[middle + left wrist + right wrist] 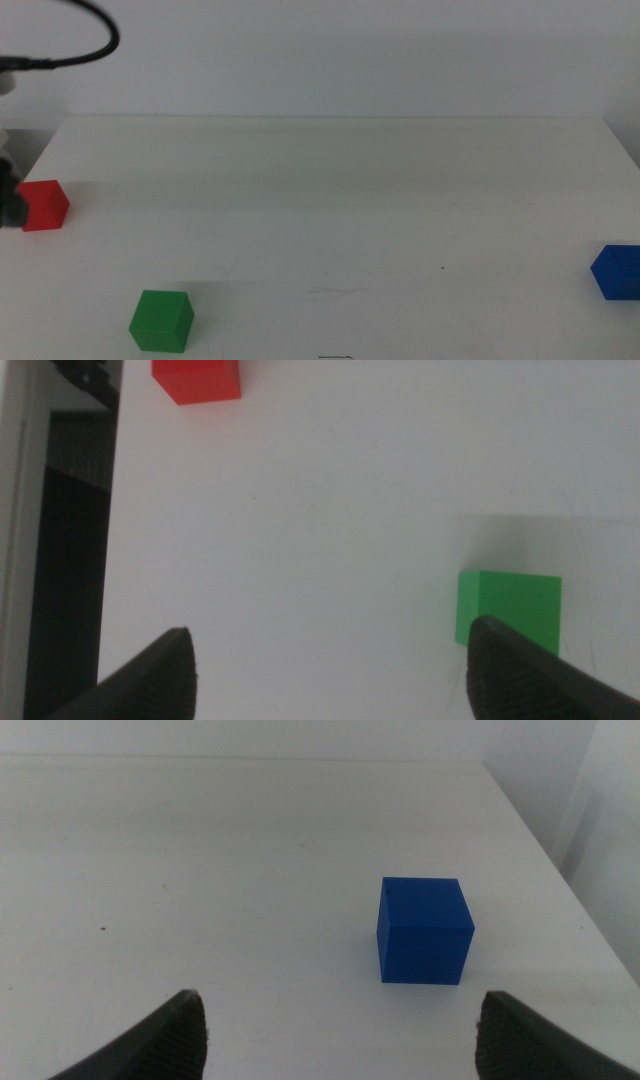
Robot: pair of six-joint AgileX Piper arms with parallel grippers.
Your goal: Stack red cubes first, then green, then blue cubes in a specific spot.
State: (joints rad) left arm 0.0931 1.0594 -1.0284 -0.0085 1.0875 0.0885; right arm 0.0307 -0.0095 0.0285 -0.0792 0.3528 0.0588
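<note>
The red cube [44, 205] sits at the table's far left; the left wrist view [197, 380] also shows it. The green cube [161, 320] sits at the front left. The blue cube [618, 271] sits at the far right edge of the middle view. My left gripper [330, 630] is open and empty above the table, with the green cube [510, 610] just beyond one jaw. My right gripper [340, 1002] is open and empty, a short way back from the blue cube [424, 930]. The white tabletop [330, 200] shows faint marks near the front centre.
A dark part of the left arm [8, 200] touches the middle view's left edge beside the red cube. A black cable [95, 45] hangs at the top left. The table's left edge [105, 560] and right edge [545, 860] lie close to the cubes.
</note>
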